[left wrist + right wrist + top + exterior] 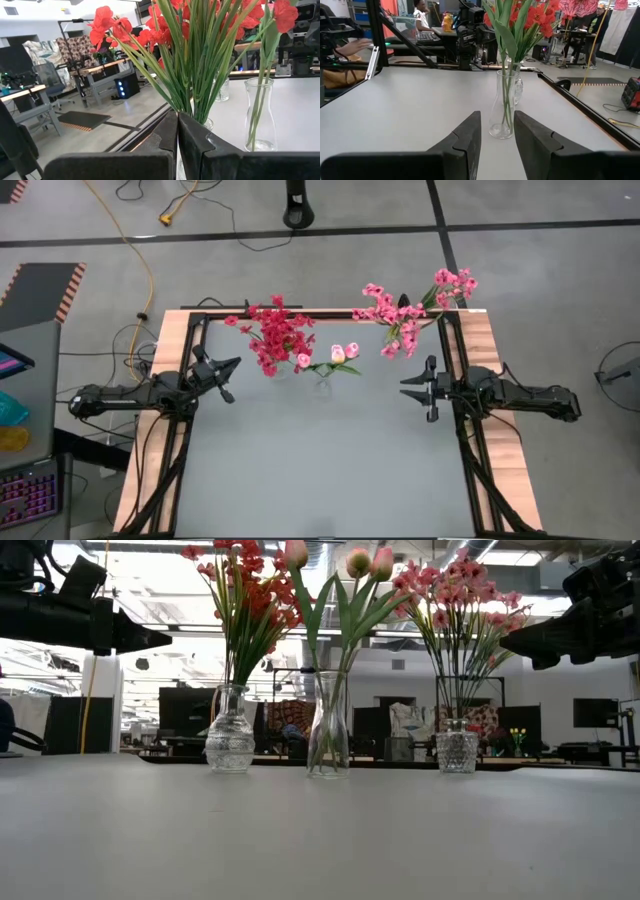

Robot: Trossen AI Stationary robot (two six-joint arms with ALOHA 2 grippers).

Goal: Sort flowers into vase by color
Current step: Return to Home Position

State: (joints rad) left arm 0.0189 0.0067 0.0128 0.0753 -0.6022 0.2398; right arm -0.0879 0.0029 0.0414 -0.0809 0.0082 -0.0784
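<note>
flowers [280,335] stand in 3 vases [229,735] between left gripper [237,364] and right gripper [404,384].

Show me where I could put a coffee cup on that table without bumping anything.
The near half of the table is bare, from the left gripper and right gripper toward the front edge. The far edge is crowded: the red flowers, tulip buds and pink sprays stand in three vases, blooms overhanging the gaps.

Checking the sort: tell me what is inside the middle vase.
The middle clear vase holds three pale pink tulip buds on green stems with leaves. Clear glass hides little; water cannot be told.
</note>
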